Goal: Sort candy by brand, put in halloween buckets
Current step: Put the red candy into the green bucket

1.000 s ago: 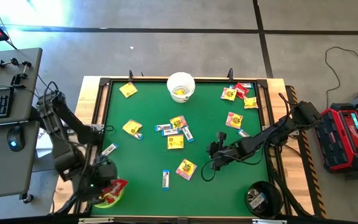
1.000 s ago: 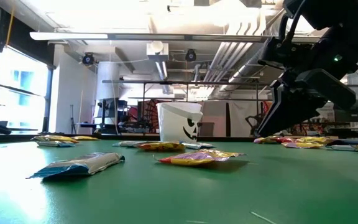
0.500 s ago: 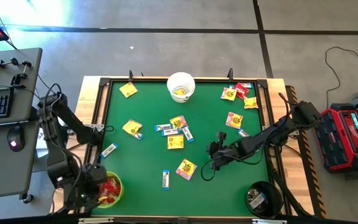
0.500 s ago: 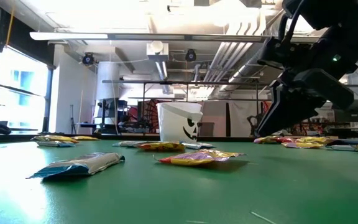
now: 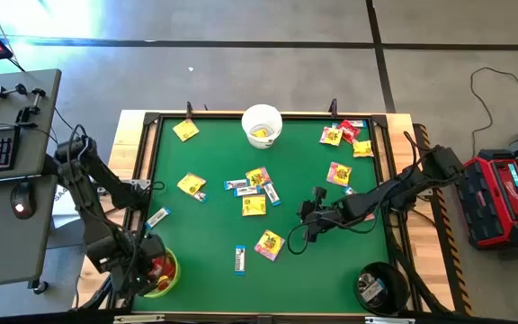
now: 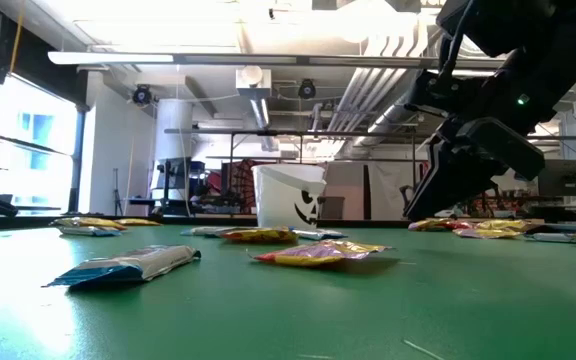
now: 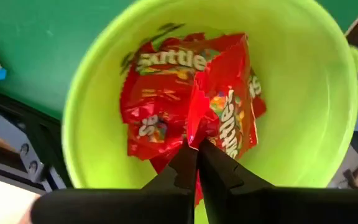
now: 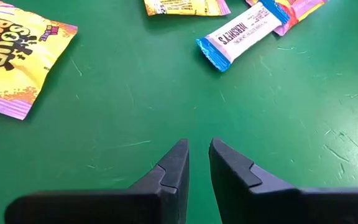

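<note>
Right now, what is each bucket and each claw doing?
Lime green bucket: holds red packets.
White bucket: upright, yellow candy inside.
Black bucket: a bar inside.
Left claw: shut on a red packet over the green bucket.
Right claw: slightly open, empty, above the table.

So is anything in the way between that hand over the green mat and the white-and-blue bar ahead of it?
Nothing visible. In the right wrist view, only bare green mat lies between the right hand and the white-and-blue bar. A yellow packet sits well off to one side.
</note>
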Robot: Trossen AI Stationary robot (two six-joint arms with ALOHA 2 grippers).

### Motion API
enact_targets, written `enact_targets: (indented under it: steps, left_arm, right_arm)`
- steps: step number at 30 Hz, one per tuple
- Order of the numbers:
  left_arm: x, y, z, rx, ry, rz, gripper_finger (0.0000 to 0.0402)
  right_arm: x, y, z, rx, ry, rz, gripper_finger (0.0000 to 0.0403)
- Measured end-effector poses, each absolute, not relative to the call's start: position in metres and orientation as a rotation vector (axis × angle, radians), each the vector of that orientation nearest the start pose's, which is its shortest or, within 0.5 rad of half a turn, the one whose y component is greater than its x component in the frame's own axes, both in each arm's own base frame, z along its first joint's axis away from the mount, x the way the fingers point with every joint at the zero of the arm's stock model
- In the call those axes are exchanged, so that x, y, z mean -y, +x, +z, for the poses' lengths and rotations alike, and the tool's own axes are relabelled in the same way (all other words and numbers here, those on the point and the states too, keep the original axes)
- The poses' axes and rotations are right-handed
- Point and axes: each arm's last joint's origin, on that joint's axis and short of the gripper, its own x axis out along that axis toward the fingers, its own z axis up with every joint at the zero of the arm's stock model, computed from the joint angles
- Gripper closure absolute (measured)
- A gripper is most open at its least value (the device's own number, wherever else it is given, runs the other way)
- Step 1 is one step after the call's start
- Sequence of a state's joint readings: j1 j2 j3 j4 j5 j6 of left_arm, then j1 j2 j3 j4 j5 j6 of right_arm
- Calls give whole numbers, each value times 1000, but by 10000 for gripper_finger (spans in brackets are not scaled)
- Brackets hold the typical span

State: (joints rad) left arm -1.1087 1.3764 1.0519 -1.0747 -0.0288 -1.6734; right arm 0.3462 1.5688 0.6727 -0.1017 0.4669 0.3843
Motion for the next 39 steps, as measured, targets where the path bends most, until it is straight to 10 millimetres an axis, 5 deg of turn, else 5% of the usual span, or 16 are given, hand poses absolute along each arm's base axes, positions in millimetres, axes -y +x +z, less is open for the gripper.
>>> enact_targets:
  steps: [8,16,26,31,39]
  left_arm:
    - [212,110,246,-1598,-600,311,329]
    - [211,113,264,-1556,-553,289,295]
    - [208,128,264,-1338,-417,216,356]
    - [201,139,265,-1231,-284,189,397]
    - [185,170,267,-1159,-162,97,401]
  right_arm:
    - [-79,259,135,-866,-60,-285,352]
    - [-79,259,136,-858,-61,-290,352]
    - [-74,252,144,-875,-51,-336,359]
    - [-57,236,162,-893,-38,-463,386]
    - [-24,222,189,-853,44,-604,402]
